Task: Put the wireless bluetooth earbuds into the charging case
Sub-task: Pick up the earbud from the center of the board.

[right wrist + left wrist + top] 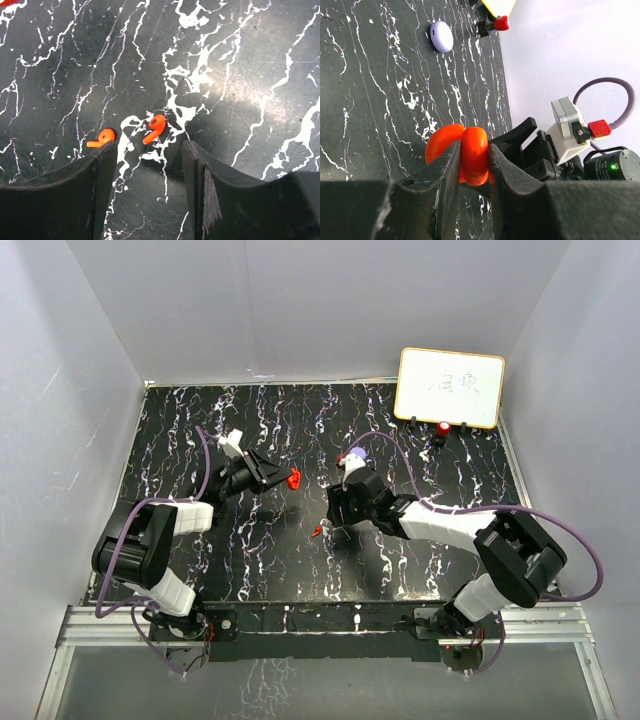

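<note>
left pincer (pixel 474 148): clenched on the red case (pixel 470 160), one finger pressing each side

right pincer (pixel 150 145): released, jaws apart, low over the worktop (pixel 250 75), nothing in it

red earbuds (pixel 318 531): both loose on the worktop, not in any case. One (pixel 156 127) is just ahead of the gap between the right pincer's jaws, the other (pixel 101 138) is right at one fingertip

purple case (pixel 441 36): lying on the worktop, well apart from the red case
</note>
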`<state>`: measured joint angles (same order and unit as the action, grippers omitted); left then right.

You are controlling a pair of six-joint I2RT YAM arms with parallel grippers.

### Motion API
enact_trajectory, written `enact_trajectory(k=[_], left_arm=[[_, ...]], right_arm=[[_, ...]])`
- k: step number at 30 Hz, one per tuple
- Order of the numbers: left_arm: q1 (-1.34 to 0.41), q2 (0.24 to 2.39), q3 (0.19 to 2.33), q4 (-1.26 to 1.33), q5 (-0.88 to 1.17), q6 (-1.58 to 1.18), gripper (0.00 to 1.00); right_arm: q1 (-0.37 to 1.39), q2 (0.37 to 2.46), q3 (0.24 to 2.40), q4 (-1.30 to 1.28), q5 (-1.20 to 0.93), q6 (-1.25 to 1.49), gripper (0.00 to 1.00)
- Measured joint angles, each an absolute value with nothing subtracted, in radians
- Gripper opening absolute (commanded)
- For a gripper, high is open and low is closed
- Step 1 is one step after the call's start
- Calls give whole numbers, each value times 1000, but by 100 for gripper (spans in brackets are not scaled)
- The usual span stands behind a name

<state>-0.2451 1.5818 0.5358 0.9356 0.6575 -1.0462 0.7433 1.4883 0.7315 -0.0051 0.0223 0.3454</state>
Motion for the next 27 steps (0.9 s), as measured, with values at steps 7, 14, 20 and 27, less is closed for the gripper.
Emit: enact_trajectory(k=[7,14,20,27], left_arm=[[-245,1582,536,934,658,-1044,0],[-245,1582,535,935,658,-1044,0],[-245,1582,536,935,658,-1044,0],[-245,1582,536,934,658,-1044,0]], right_arm=[[794,1495,764,-23,22,353,48],[819,1512,765,-25,1,386,47],[845,1565,781,-27,-3,395,45],[857,1579,783,-25,-6,399,43]])
